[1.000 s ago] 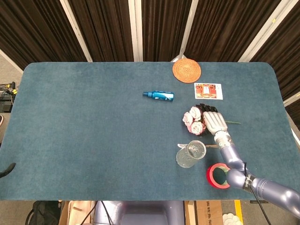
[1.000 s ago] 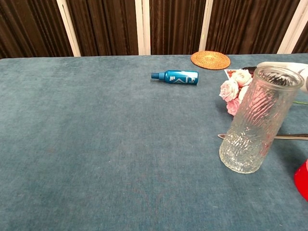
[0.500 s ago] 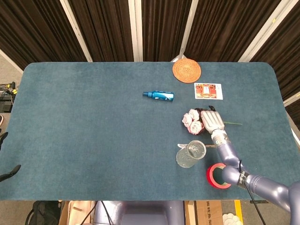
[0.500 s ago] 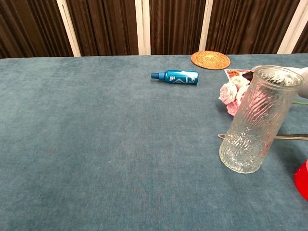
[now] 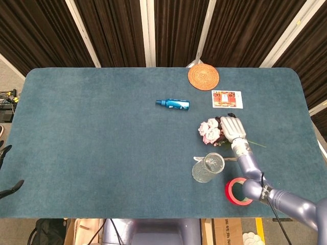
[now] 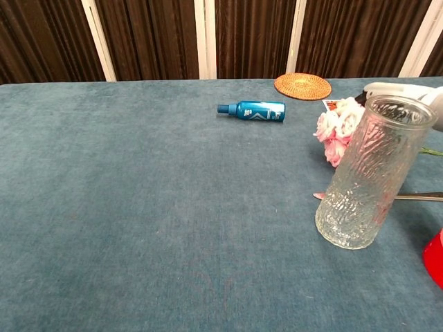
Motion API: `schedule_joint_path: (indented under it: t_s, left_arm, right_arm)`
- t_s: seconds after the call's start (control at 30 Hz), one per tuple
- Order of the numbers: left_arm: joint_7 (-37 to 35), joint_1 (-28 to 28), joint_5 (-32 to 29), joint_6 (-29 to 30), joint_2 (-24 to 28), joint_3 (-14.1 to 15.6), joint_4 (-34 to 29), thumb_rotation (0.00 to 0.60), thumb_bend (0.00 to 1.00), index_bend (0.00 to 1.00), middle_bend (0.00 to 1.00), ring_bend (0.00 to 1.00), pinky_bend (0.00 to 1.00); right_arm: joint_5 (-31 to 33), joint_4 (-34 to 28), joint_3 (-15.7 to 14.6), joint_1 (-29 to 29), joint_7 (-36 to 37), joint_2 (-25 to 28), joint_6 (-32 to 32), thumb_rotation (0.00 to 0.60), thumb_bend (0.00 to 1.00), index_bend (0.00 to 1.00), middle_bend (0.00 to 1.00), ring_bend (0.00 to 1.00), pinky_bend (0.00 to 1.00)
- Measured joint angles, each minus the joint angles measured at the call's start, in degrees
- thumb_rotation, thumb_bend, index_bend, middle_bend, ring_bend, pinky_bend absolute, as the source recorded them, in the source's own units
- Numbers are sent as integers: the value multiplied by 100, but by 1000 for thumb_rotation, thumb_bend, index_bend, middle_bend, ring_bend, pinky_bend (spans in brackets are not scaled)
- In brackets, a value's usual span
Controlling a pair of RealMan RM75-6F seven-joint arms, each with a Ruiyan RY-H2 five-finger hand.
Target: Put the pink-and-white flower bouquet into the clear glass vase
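Observation:
The pink-and-white flower bouquet (image 5: pixel 210 131) is at the table's right, just beyond the clear glass vase (image 5: pixel 209 168). My right hand (image 5: pixel 232 128) is over its stems, fingers wrapped around them, with the green stem ends (image 5: pixel 256 143) sticking out to the right. In the chest view the blooms (image 6: pixel 335 131) show left of the upright, empty vase (image 6: pixel 363 173), and the hand (image 6: pixel 398 91) is partly hidden behind its rim. Two dark tips (image 5: pixel 10 188) at the left edge may be my left hand; too little shows.
A red tape roll (image 5: pixel 237 191) lies near the front edge by my right forearm. A metal utensil (image 5: pixel 231 158) lies behind the vase. Farther back are a blue bottle (image 5: pixel 173 104), a picture card (image 5: pixel 227 99) and a woven coaster (image 5: pixel 203 76).
My right hand has closed on the bouquet's stems and shifted slightly; the blooms sit a little higher in the chest view and the stem ends have swung. The vase has not moved.

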Motion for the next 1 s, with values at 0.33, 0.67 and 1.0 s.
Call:
schedule_joint_path:
  t_s: [0.33, 0.67, 1.0]
  left_arm:
    - [-95, 21, 50, 34, 38, 34, -13, 600, 221, 119, 0, 0, 48]
    - [-279, 74, 196, 255, 33, 35, 81, 600, 221, 119, 0, 0, 48]
    - [-560, 145, 335, 631, -44, -49, 311, 600, 221, 119, 0, 0, 48]
  right_arm:
    - [-655, -1055, 964, -401, 2137, 1462, -420, 600, 269, 477, 428, 482, 124]
    - [-1066, -2592, 2250, -1184, 4378, 3148, -352, 600, 296, 491, 428, 482, 124]
    - [-95, -4516, 3242, -1912, 5801, 4174, 129, 600, 298, 497, 429, 482, 124]
